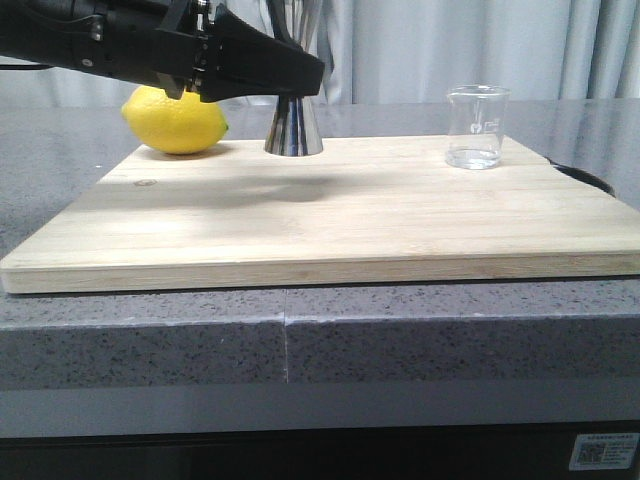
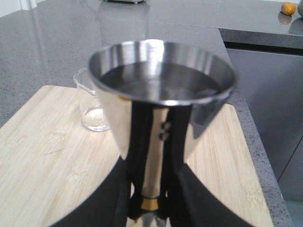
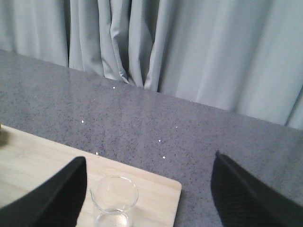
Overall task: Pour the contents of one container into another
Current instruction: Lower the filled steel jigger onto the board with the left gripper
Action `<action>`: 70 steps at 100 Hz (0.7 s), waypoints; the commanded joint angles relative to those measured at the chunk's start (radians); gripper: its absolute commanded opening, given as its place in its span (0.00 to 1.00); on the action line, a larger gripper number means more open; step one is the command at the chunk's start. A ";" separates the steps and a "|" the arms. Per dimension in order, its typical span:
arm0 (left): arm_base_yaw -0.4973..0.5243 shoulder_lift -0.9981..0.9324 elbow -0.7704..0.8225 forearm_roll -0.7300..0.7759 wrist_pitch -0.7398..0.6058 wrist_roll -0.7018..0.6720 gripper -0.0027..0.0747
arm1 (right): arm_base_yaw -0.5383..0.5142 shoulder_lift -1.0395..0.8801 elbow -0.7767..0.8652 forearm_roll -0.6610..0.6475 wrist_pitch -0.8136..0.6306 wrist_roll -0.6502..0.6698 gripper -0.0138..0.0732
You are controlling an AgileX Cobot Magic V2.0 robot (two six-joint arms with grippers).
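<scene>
A pale wooden board [image 1: 320, 215] covers the grey desk [image 1: 300, 340]. At its far edge the left gripper [image 1: 300, 85] is clamped on the waist of the upright jigger [image 1: 293, 128], beside a lemon [image 1: 176, 120]. The beaker [image 1: 476, 127] stands well apart near the far right corner, untouched. The right gripper [image 3: 149, 189] hangs above the beaker, fingers [image 3: 52, 198] spread wide.

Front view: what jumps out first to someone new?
The black left claw reaching in from the left, closed around the waist of the steel jigger, which is held up in the air over the wooden board. A bright yellow lemon sits just left of it. The clear glass beaker stands alone at the board's back right.
</scene>
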 commanded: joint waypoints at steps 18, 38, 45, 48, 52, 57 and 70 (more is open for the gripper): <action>0.025 -0.041 -0.029 -0.090 0.109 0.027 0.01 | -0.008 -0.105 -0.020 0.001 0.011 0.000 0.73; 0.056 -0.038 -0.029 -0.090 0.109 0.029 0.01 | -0.006 -0.129 -0.020 0.001 0.024 0.000 0.73; 0.065 -0.038 -0.029 -0.090 0.109 0.031 0.01 | -0.006 -0.129 -0.020 0.001 0.026 0.000 0.73; 0.070 -0.038 -0.029 -0.090 0.109 0.031 0.01 | -0.006 -0.129 -0.020 0.001 0.028 0.000 0.73; 0.072 -0.038 -0.029 -0.090 0.109 0.031 0.01 | -0.006 -0.129 -0.020 0.001 0.031 0.000 0.73; 0.083 -0.038 -0.029 -0.090 0.109 0.032 0.01 | -0.006 -0.129 -0.020 0.001 0.038 0.000 0.73; 0.095 -0.037 -0.029 -0.090 0.109 0.032 0.01 | -0.006 -0.129 -0.020 0.001 0.048 0.000 0.73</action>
